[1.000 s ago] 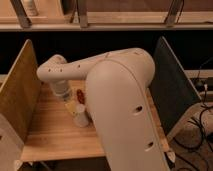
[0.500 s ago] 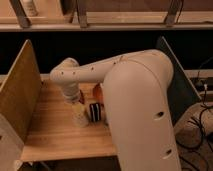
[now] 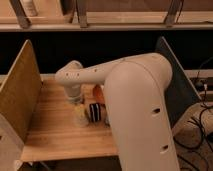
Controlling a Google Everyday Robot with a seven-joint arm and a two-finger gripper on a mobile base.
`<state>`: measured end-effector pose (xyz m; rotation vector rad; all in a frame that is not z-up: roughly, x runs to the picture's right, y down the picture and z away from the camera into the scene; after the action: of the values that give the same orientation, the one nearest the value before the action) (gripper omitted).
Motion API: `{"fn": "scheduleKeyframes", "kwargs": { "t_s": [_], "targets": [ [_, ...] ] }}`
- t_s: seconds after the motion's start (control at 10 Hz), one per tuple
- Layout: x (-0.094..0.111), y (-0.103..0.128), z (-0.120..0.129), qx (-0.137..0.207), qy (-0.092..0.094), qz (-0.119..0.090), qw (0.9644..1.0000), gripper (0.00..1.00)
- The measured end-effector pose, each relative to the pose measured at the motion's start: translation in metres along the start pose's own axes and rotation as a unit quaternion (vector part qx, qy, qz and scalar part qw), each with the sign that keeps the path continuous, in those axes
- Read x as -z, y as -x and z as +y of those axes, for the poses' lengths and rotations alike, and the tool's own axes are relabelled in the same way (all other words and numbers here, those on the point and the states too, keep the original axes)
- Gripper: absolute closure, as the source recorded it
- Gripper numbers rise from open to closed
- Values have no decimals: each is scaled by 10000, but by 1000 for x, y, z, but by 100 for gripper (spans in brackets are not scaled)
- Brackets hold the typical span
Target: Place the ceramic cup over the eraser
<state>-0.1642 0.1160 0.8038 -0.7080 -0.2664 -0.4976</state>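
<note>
The off-white ceramic cup (image 3: 81,115) is on or just above the wooden tabletop (image 3: 55,137), straight below the arm's wrist. The eraser (image 3: 95,111), a small black block with white stripes, stands right beside the cup on its right, close or touching. My gripper (image 3: 80,104) hangs from the white wrist directly over the cup. The arm's big white link covers the right half of the table.
Part of a reddish-brown round dish (image 3: 98,93) shows behind the eraser, against the arm. A wooden side panel (image 3: 20,97) bounds the table on the left and a grey panel (image 3: 175,80) on the right. Cables (image 3: 200,125) hang at the far right.
The wrist has swung right and toward the table's front, with the cup below it. The striped eraser, hidden a second ago, now shows beside the cup.
</note>
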Motion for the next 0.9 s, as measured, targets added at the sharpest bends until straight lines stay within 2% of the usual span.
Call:
{"fn": "scheduleKeyframes", "kwargs": {
  "t_s": [0.3,0.6,0.9],
  "targets": [
    [-7,-1,1,2,110,7,9999,20],
    [-17,-11,6,-200,272,82,9994,20],
    [-22,-18,6,-363,354,104,9987,20]
  ]
}}
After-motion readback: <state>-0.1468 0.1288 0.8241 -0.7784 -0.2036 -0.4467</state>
